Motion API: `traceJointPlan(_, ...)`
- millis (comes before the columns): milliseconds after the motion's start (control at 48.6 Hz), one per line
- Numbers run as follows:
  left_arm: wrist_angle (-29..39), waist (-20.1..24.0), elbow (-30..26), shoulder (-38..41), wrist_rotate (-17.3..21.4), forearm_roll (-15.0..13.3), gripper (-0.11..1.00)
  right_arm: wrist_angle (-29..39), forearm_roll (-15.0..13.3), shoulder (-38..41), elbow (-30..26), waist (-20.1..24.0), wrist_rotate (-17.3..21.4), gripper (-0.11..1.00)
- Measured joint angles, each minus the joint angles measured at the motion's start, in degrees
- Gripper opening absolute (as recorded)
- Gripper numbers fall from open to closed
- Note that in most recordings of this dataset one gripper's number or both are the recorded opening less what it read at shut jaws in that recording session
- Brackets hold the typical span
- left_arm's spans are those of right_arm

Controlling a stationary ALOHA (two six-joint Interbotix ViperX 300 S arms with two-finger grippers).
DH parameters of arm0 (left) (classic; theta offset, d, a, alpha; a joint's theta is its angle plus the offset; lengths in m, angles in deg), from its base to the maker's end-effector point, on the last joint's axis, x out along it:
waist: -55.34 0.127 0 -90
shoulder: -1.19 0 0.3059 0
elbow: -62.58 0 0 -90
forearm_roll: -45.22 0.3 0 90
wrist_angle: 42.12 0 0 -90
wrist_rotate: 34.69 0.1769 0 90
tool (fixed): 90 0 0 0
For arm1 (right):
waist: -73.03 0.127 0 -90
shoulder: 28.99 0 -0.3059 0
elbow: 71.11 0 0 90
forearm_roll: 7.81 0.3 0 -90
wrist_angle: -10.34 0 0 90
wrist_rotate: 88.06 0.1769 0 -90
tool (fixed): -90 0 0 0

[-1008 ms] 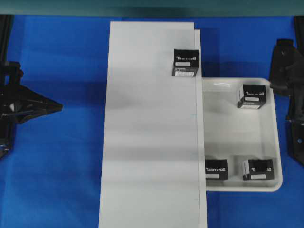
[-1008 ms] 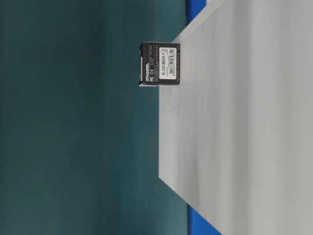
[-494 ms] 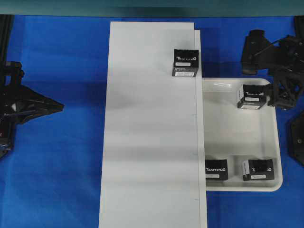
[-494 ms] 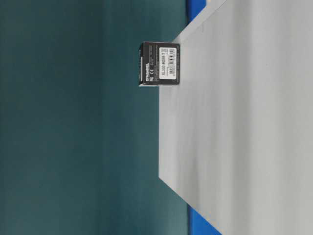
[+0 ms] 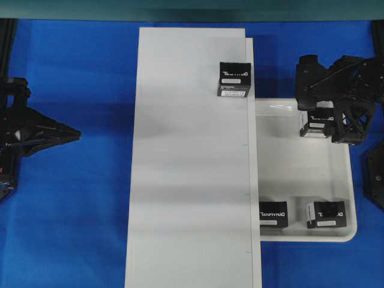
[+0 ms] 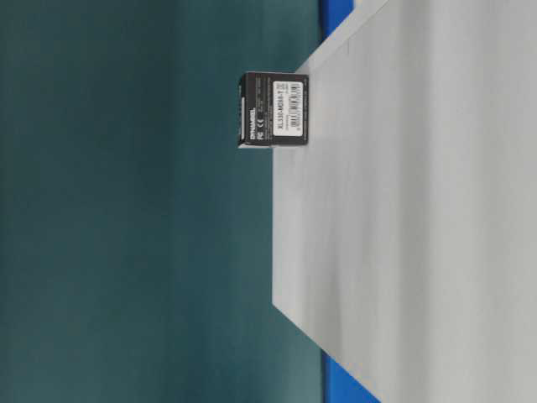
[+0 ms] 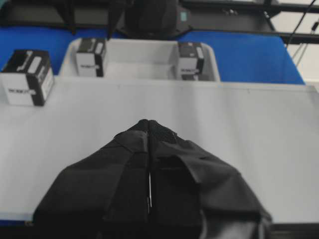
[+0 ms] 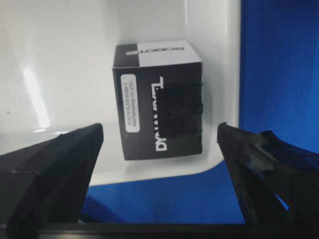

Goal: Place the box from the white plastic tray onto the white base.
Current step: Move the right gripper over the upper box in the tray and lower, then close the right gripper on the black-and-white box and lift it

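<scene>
A: Four black boxes in all. One box (image 5: 234, 79) stands on the white base (image 5: 186, 180), at its far right edge. The other three sit in the white plastic tray (image 5: 300, 174), which lies on the blue counter (image 5: 78, 210) against the right side of the base.

B: Where is the right arm?

A: It reaches in from the right edge of the overhead view and hangs over the tray's far right corner. Its fingers (image 5: 327, 120) are spread wide, one on each side of the corner box (image 8: 158, 107) and clear of it. In the right wrist view that box rests on the tray floor close to the tray wall, with a gap between it and each finger (image 8: 47, 164).

B: And the left arm?

A: It is held high at the left, well apart from the base, pointing toward it. Its fingers (image 7: 149, 127) are pressed together with nothing between them.

B: The remaining two boxes?

A: Both stand along the tray's near rim, one (image 5: 273, 213) just beside the base edge and one (image 5: 326, 214) toward the near right corner.
</scene>
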Motion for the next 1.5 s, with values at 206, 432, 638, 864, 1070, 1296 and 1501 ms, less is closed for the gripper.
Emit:
traceJointPlan(206,0.0,0.0,-0.1,0.0,-0.1,0.0,-0.06,-3.2,0.0,1.4,1.2,-0.2,-1.0,1.00)
traceJointPlan(432,0.0,0.0,-0.1,0.0,-0.1,0.0,-0.06,-7.7,0.1,6.2,2.8,-0.6,-1.3,1.00)
traceJointPlan(638,0.0,0.0,-0.1,0.0,-0.1,-0.1,-0.06,-9.8,0.1,8.2,3.6,-0.8,-1.3,1.00)
traceJointPlan(864,0.0,0.0,-0.1,0.0,-0.1,0.0,-0.06,-10.0,0.2,8.2,4.0,-0.8,-0.6,0.96)
traceJointPlan(1070,0.0,0.0,0.0,0.0,-0.1,-0.1,-0.06,-10.4,2.1,8.2,4.0,-0.8,0.0,0.60)
traceJointPlan(1296,0.0,0.0,-0.1,0.0,-0.1,-0.1,-0.06,-9.1,3.7,6.5,3.9,-0.4,0.7,0.60)
traceJointPlan(1501,0.0,0.0,-0.1,0.0,-0.1,-0.1,-0.06,2.1,5.1,-0.4,-0.8,0.0,3.0,0.60)
